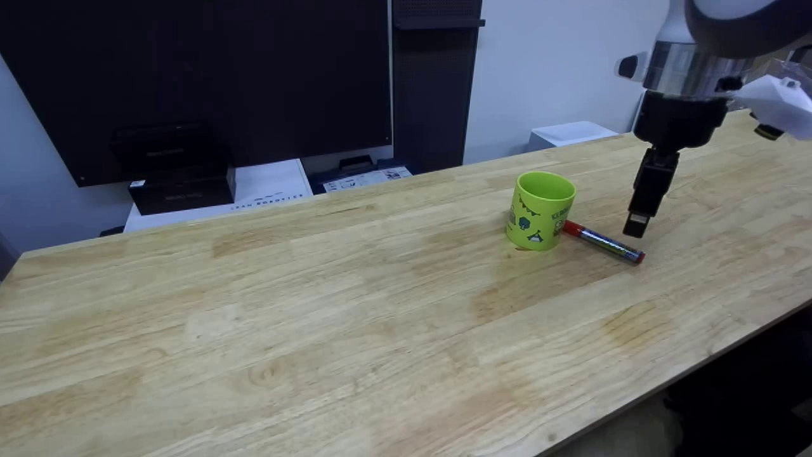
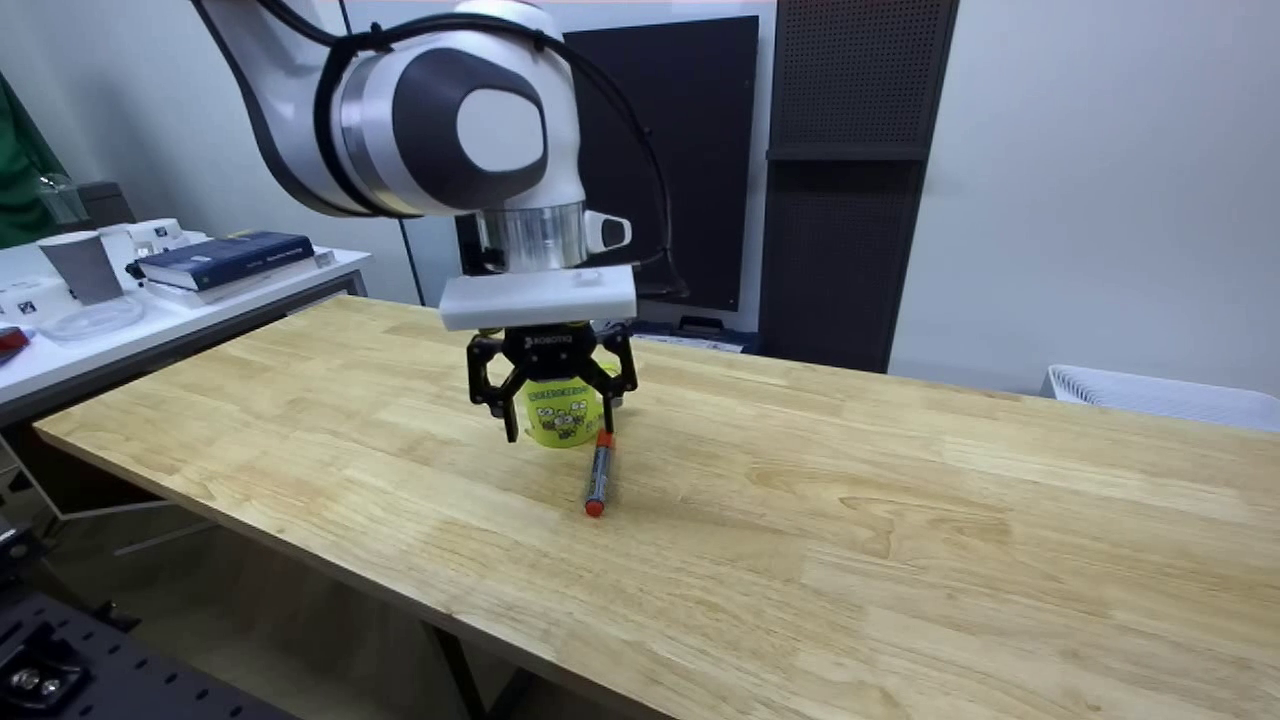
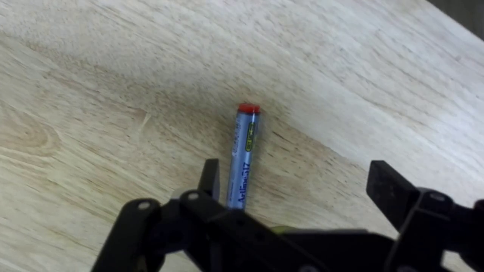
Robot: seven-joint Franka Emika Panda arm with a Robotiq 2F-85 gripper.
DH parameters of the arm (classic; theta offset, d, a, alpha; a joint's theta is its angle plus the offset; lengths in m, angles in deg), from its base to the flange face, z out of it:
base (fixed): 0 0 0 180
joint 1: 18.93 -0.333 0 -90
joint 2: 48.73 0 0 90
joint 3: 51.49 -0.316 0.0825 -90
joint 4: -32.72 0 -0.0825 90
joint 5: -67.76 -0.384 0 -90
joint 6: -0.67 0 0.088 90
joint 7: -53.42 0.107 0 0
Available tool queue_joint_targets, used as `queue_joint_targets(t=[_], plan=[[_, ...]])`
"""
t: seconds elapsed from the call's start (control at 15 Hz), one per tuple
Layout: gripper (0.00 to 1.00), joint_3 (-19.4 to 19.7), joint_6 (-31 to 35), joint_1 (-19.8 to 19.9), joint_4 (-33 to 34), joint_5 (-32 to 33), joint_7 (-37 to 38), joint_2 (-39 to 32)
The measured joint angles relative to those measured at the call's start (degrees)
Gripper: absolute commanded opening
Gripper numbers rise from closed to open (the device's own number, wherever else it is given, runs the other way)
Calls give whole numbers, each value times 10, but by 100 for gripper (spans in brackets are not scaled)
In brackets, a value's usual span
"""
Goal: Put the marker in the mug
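Observation:
The marker (image 1: 602,242) lies on the table with its red cap end close beside the mug; whether they touch I cannot tell. Its grey body and red ends also show in an exterior view (image 2: 600,475) and the wrist view (image 3: 245,151). The lime-green mug (image 1: 538,212) stands upright with dark prints. It is partly behind my gripper in an exterior view (image 2: 562,410), and only a sliver (image 3: 280,229) shows in the wrist view. My gripper (image 3: 294,168) is open and empty above the table, fingers pointing down. The marker appears between the fingers, nearer the left finger, which hides its cap end.
The wooden table (image 1: 285,330) has its near edge at lower right in an exterior view. A white side table with a dark blue book (image 2: 225,260) and a grey cup (image 2: 82,268) stands beyond the table's left end. Boxes (image 1: 184,190) stand behind the table.

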Motion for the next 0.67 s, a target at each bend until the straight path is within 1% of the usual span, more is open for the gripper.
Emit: queue_joint_targets(t=[0.13,0.33,0.47,0.67], plan=[[100,-23,40,12,1,-35,20,-18],[100,-36,109,19,1,-47,57,-44],[100,-36,117,21,2,-47,64,-49],[100,-35,117,25,2,-22,65,-50]])
